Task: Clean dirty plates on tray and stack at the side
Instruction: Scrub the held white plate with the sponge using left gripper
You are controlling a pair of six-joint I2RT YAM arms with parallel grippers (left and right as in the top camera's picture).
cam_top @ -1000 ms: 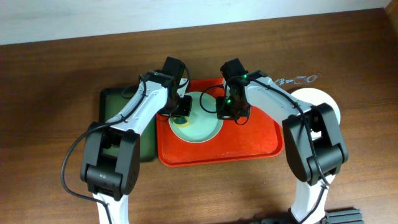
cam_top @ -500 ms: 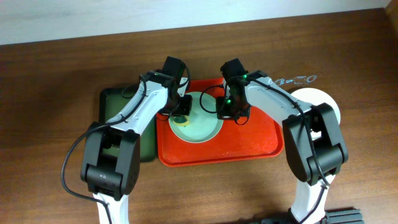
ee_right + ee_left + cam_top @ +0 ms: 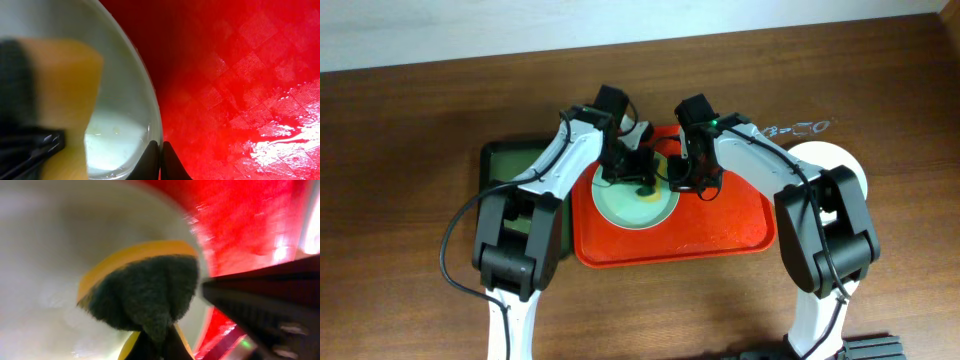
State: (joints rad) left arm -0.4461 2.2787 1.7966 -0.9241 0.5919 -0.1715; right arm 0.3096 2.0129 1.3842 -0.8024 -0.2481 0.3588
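From above, the tray (image 3: pixel 720 225) lies at the middle of the table (image 3: pixel 410 130), with the dark green tray (image 3: pixel 510 165) just beside its left edge. One plate (image 3: pixel 620 205) sits on the left part of the tray, and both my arms reach in over it. My left gripper (image 3: pixel 640 178) hangs above the plate's upper right part, clamped on a sponge (image 3: pixel 646 189) that rests on the plate. My right gripper (image 3: pixel 678 182) is at the plate's right rim. Well apart, off the tray's right end, a side plate (image 3: pixel 817 153) lies on the table, partly hidden by my right arm. Through my left wrist camera, the sponge (image 3: pixel 145 290) fills the middle of the view, yellow with a dark green scouring face, pressed to the pale plate (image 3: pixel 45 245). My left gripper (image 3: pixel 156 342) pinches the sponge from below, and the tray (image 3: pixel 240 220) shows red and blurred at the upper right. Through my right wrist camera, my right gripper (image 3: pixel 160 152) is closed on the plate (image 3: pixel 120 135), its two dark tips meeting at the thin rim. The sponge (image 3: pixel 60 80) shows its yellow side at the left, lying on the plate. To the right the tray (image 3: pixel 240 75) is bare red with a checked texture and a wet sheen toward the lower right corner.
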